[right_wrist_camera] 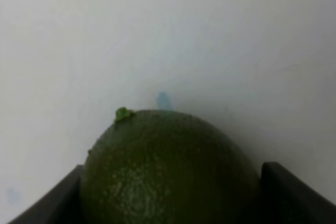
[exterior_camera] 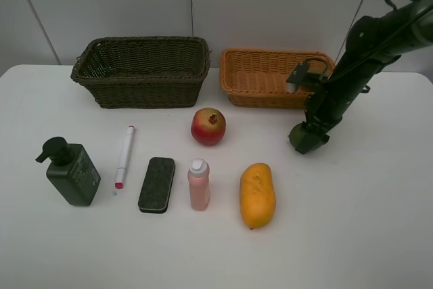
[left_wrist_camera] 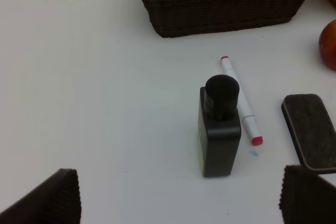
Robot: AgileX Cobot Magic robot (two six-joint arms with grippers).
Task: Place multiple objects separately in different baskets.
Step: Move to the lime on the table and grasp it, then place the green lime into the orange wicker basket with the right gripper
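My right gripper (exterior_camera: 310,139) is down at the table in front of the orange-tan basket (exterior_camera: 270,93), shut on a green lime (right_wrist_camera: 168,171) that fills the space between its fingers. The lime (exterior_camera: 298,137) rests on or just above the white table. My left gripper (left_wrist_camera: 178,203) is open and empty, held back on the near side of the dark green pump bottle (left_wrist_camera: 219,129) and the white pink-tipped marker (left_wrist_camera: 239,100). In the high view the pomegranate (exterior_camera: 208,126), mango (exterior_camera: 257,195), pink bottle (exterior_camera: 199,184), eraser pad (exterior_camera: 157,184), marker (exterior_camera: 124,156) and pump bottle (exterior_camera: 71,172) lie on the table.
The dark green-brown basket (exterior_camera: 141,89) stands at the back left, close beside the orange-tan one. Both look empty from above. The left arm is outside the high view. The table's white surface (exterior_camera: 352,221) stretches to the right of the mango.
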